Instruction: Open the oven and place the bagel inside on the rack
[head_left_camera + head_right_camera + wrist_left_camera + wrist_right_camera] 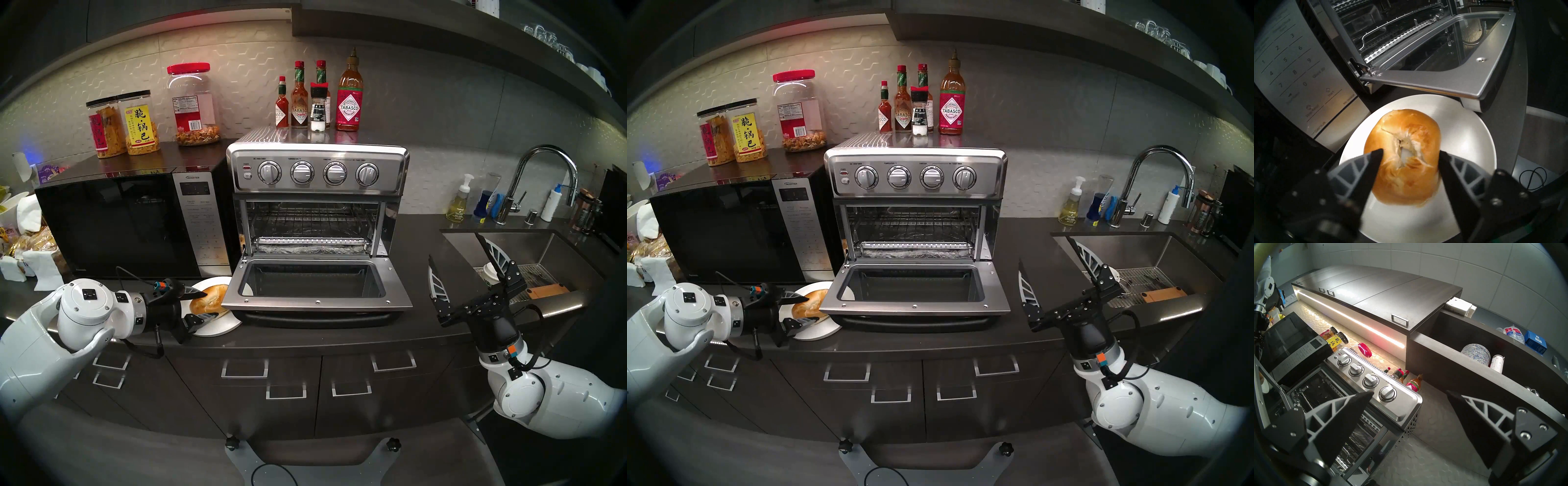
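The stainless oven (317, 173) stands with its glass door (315, 302) dropped flat over the counter. The wire rack (312, 220) spans the empty cavity. The golden-brown bagel (213, 295) (1403, 139) lies on a white plate (217, 327) (1466, 135) left of the door's front corner. My left gripper (210, 304) (1410, 151) is open, low over the plate, one finger on each side of the bagel. My right gripper (454, 246) (1410, 392) is open and empty, raised above the counter right of the door.
A black microwave (118, 224) stands against the oven's left side, with snack jars (135, 125) on top. Sauce bottles (349, 98) stand on the oven. A foil-covered tray (312, 250) lies under the rack. The sink (529, 251) and faucet (543, 176) are at the right.
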`<move>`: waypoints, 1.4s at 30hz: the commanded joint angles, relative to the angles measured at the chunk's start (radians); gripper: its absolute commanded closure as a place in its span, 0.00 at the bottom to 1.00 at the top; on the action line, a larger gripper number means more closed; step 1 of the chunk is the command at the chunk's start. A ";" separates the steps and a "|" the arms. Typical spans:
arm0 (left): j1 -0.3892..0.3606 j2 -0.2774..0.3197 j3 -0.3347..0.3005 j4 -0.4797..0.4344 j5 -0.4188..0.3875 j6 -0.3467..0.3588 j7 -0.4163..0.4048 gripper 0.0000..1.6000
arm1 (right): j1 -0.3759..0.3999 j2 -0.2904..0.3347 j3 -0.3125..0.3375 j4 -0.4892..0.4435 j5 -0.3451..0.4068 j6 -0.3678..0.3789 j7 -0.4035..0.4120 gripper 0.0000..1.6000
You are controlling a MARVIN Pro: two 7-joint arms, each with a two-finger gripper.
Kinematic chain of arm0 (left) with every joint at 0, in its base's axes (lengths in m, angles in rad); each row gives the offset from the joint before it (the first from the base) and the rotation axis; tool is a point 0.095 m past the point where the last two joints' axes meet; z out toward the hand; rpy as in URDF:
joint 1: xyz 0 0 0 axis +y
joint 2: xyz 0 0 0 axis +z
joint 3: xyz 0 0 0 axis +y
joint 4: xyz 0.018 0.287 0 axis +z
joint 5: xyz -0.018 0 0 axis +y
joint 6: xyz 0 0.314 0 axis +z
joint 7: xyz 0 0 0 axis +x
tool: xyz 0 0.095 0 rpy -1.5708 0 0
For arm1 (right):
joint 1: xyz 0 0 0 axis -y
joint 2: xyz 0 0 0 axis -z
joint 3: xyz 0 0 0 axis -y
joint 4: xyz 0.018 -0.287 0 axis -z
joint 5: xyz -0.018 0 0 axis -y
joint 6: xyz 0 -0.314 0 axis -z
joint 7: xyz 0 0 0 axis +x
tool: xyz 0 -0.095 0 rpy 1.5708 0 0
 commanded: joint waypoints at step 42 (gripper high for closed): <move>0.074 -0.032 -0.066 -0.012 0.005 -0.038 -0.007 0.00 | 0.005 -0.002 0.006 -0.012 0.000 0.001 -0.005 0.00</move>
